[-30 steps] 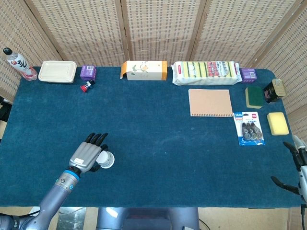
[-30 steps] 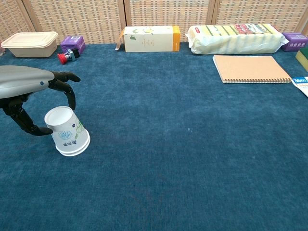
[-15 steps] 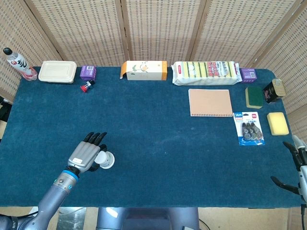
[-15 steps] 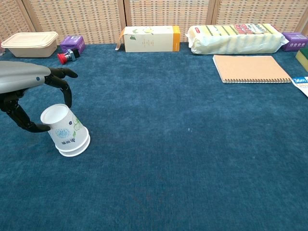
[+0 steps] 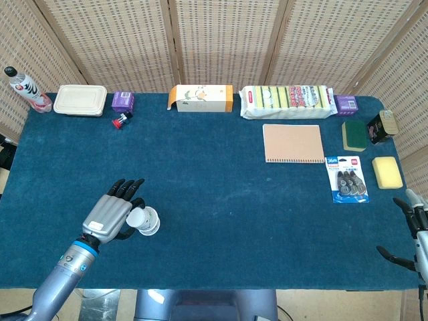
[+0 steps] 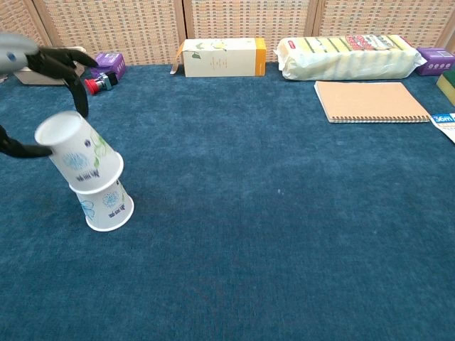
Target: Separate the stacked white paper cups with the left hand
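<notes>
The left hand is up in the top left corner, with dark fingers on the top paper cup. That cup is upside down, tipped to the left, and partly pulled off the bottom paper cup, which sits upside down on the blue table. At the back are a white and orange box, a sponge pack, and a tan notebook.

matt white paper cups on napped blue cloth table cover, woven wicker screen behind
</notes>
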### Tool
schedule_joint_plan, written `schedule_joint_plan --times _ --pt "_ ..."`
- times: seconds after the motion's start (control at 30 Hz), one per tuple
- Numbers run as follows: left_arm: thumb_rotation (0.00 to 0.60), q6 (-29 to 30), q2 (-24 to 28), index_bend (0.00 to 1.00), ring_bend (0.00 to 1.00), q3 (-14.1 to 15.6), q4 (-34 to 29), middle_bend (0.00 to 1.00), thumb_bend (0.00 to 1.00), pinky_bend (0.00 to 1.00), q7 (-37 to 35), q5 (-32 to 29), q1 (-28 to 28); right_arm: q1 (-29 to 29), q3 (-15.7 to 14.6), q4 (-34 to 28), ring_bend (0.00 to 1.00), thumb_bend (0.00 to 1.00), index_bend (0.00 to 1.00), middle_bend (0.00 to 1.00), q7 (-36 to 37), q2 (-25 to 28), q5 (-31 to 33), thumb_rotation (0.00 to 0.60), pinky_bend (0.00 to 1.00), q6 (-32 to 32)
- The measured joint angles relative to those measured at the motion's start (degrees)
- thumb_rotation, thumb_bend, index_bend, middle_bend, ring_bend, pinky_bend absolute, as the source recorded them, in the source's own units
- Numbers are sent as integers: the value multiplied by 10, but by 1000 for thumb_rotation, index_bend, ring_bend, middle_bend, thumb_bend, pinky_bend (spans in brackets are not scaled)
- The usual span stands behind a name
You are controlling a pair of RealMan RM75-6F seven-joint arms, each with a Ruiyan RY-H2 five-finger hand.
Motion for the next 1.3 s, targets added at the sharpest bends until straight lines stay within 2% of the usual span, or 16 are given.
schedule_joint_plan --times 0.23,0.5,0.73,1.03,1.3 --pt "600 12 73 363 0 -3 -32 0 234 0 -59 52 23 0 -2 -3 0 146 95 0 -12 -4 -4 600 0 0" --pt "600 -12 90 363 0 5 22 0 233 0 -119 56 41 2 -2 -3 0 146 95 0 -17 -6 -1 600 0 -4" --pt "600 -33 63 363 0 15 100 0 234 0 -144 47 54 2 -3 -5 0 146 95 0 -22 -8 -3 600 0 -4" --pt "600 -73 -22 365 0 13 195 0 234 0 -145 36 45 2 -3 -5 0 146 95 0 -25 -9 0 600 0 -5" --pt "600 -76 -53 365 0 11 206 0 233 0 -119 29 40 2 -1 -3 0 146 95 0 -17 -7 1 600 0 -4"
